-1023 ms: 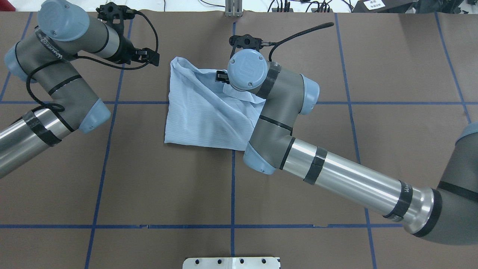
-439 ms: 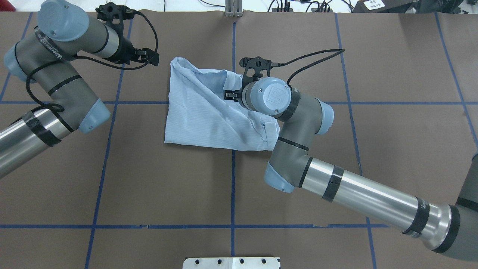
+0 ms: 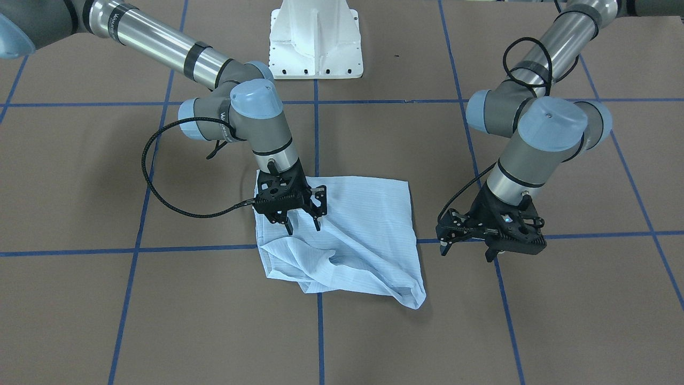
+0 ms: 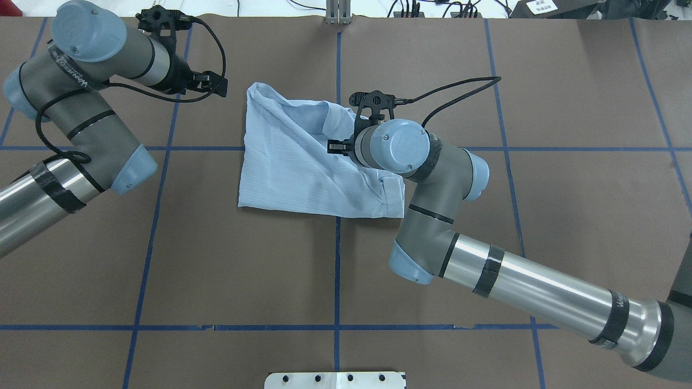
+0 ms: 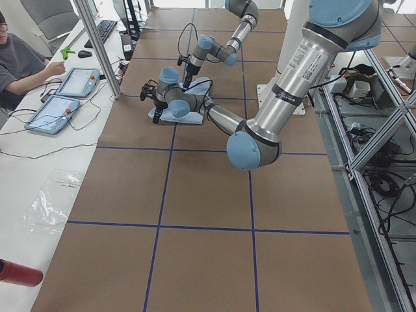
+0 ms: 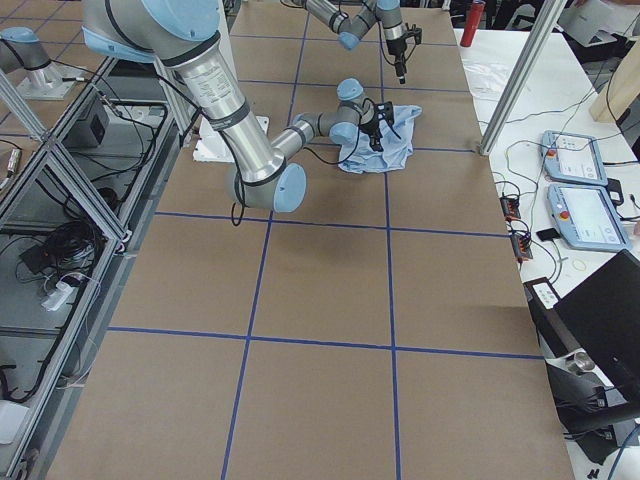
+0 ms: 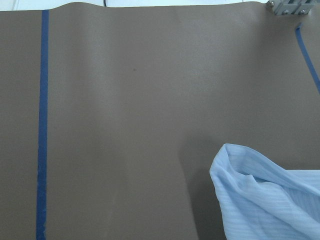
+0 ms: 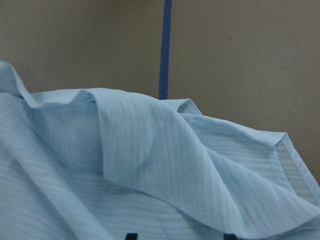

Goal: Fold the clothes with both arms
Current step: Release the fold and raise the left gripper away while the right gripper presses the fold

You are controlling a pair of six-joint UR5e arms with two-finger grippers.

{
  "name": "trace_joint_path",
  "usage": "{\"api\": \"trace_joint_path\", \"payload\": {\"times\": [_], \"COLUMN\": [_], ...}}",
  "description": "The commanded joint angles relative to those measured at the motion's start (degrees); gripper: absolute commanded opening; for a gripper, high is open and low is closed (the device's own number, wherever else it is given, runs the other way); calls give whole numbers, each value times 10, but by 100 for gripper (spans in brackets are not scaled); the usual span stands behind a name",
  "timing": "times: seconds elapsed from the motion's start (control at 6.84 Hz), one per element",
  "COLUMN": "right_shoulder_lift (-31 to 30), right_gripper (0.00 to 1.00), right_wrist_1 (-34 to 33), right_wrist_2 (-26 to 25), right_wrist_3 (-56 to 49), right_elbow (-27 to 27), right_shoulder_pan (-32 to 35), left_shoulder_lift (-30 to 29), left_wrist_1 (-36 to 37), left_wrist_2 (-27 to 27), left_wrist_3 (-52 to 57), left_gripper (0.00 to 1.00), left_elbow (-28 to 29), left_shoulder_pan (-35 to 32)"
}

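Hovers open-fingered over the rumpled shirt; grips nothing on either side.

Right gripper (image 3: 303, 229): fingers (image 3: 317, 220) spread wide and empty, tips just above the pale-blue shirt (image 3: 368, 230), bunched into a rough square directly beneath them on the brown table (image 3: 160, 321). Beside them, a looping black cable (image 3: 181, 214); from overhead, the right arm (image 4: 403, 146) blocks sight of most of the fingers and part of the cloth. Left gripper (image 3: 466, 252): fingers likewise apart, empty, off the cloth, shirt edge near. Farther back, white pedestal base (image 3: 315, 43).
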Motion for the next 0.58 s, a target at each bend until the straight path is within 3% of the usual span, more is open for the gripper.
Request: {"api": "trace_joint_path", "payload": {"times": [0.0, 0.15, 0.29, 0.44], "right_shoulder_lift": [47, 94, 100, 101], "right_gripper": [57, 57, 55, 42], "right_wrist_1": [-7, -47, -66, -71], "right_wrist_2": [-25, -45, -47, -72], "right_wrist_3": [5, 2, -2, -2], "right_elbow": [-48, -90, -91, -98], "right_shoulder_pan": [1, 8, 16, 17], "left_shoulder_lift": [15, 18, 18, 18], "left_wrist_1": [0, 0, 0, 0], "left_wrist_2": [1, 1, 1, 1], "left_wrist_3": [0, 0, 0, 0], "left_gripper": [100, 100, 100, 100], "left_elbow": [-18, -22, -22, -23], "left_shoulder_pan": [0, 1, 1, 0]}}
